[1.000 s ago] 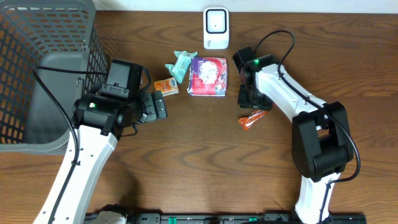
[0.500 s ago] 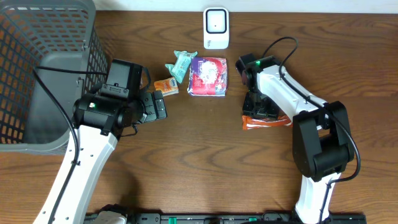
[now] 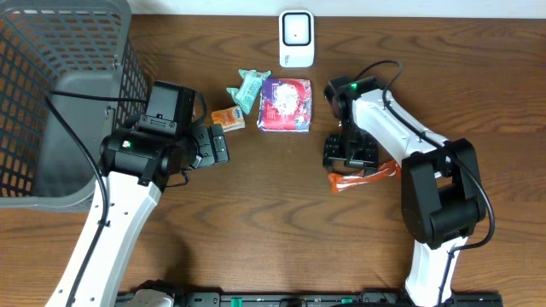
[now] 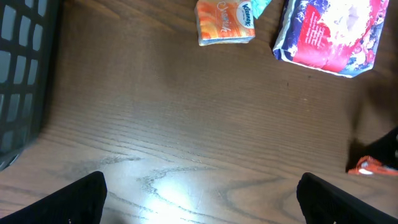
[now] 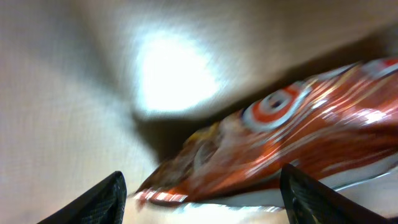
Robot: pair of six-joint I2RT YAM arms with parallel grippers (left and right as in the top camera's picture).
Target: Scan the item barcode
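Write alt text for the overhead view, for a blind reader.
The right gripper sits over an orange packet on a wooden table. Near the left gripper lie an orange tissue pack, a teal packet and a red-and-blue pack; a white scanner stands at the far edge, a grey basket at left.

From above, the right gripper (image 3: 348,153) covers part of the packet (image 3: 368,175); up close the packet's blurred and cropped. The basket (image 3: 85,51) runs off-frame.

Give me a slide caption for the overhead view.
Right hand open over an orange packet; left hand open near the tissue pack; white scanner behind.
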